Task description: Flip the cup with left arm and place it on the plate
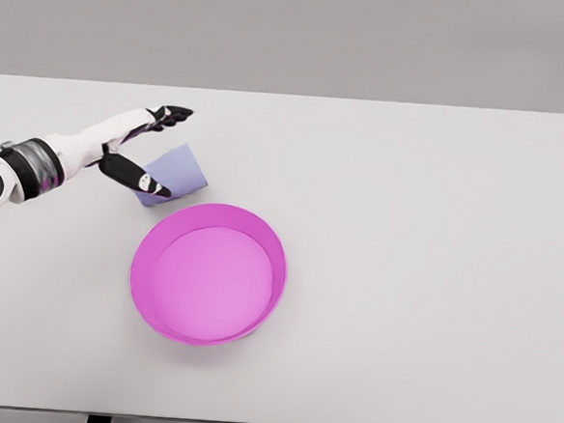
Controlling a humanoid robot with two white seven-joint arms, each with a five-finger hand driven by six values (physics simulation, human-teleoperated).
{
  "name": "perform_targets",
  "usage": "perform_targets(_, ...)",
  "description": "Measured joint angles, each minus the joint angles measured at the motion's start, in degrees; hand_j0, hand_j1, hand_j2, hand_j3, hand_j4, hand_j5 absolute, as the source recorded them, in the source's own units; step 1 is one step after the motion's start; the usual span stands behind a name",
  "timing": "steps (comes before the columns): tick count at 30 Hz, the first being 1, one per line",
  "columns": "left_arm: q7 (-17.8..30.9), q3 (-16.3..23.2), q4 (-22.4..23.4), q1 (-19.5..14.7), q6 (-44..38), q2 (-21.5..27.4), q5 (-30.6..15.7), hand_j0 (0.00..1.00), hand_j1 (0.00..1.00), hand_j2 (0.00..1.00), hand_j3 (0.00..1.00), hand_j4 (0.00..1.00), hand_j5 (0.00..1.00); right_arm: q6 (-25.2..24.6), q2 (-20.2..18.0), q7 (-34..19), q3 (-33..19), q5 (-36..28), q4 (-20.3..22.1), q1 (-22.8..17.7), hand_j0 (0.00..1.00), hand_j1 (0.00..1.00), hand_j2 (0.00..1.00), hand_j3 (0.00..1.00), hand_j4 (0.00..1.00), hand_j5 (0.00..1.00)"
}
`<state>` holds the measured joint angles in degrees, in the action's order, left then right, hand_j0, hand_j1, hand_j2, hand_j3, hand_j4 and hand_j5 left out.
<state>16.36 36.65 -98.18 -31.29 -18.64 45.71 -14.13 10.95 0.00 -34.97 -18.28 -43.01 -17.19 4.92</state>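
step in hand, as i judge it: the reach and grasp, before any flip. the white left arm comes in from the left edge of the head view and its black-fingered left hand (pixel 141 148) sits at the small pale lavender cup (pixel 172 174) on the flat white table (pixel 426 231). the fingers are spread rather than closed: the upper fingers (pixel 171 116) point out over the cup's far side, apart from it, while the thumb lies low across the cup's near left end, overlapping it in this view. whether the thumb actually touches i cannot tell. nothing is gripped yet, by my reading.

the cup lies tilted on its side, not upright. which end is the mouth i cannot make out; the hand covers its left end. it rests on the table just beyond the upper left rim of the round magenta plate with a raised wall (pixel 280 269), near that rim but seemingly not touching.

the plate holds nothing. it sits left of the table's middle, toward the near edge.

next move, as a judgement: the fingers need to close around the cup's body, firmly enough that it does not roll away across the smooth table. then lift, turn the wrist to set the cup upright, and carry it the short way over the wall into the plate. the wall needs clearing on the way in.

the right arm does not show.
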Motion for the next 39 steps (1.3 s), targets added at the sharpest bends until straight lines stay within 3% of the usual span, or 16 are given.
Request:
perform_targets(11, 0.0, 0.4, 0.0, -0.9, -5.5, -1.8, 1.9, 1.0, 1.0, 1.0, 1.0, 1.0, 1.0, 0.0, 0.0, 0.0, 0.0, 0.0, 0.0, 0.0, 1.0, 1.0, 1.0, 1.0, 1.0, 1.0)
perform_targets(28, -0.1, 1.2, 0.6, -1.1, -6.4, -3.3, 2.5, 1.0, 1.0, 1.0, 1.0, 1.0, 1.0, 0.0, 0.0, 0.0, 0.0, 0.0, 0.0, -0.1, 1.0, 1.0, 1.0, 1.0, 1.0, 1.0)
perform_targets(31, -0.2, 1.2, 0.7, -1.1, -6.5, -3.3, 2.5, 0.9, 0.9, 0.9, 0.9, 0.9, 0.9, 0.0, 0.0, 0.0, 0.0, 0.0, 0.0, -0.1, 1.0, 1.0, 1.0, 1.0, 1.0, 1.0)
perform_targets(39, -0.3, 1.2, 2.5, -1.4, -6.5, -3.5, 2.9, 0.92, 0.92, 0.92, 0.92, 0.92, 0.92, 0.0, 0.0, 0.0, 0.0, 0.0, 0.0, -0.1, 1.0, 1.0, 1.0, 1.0, 1.0, 1.0)
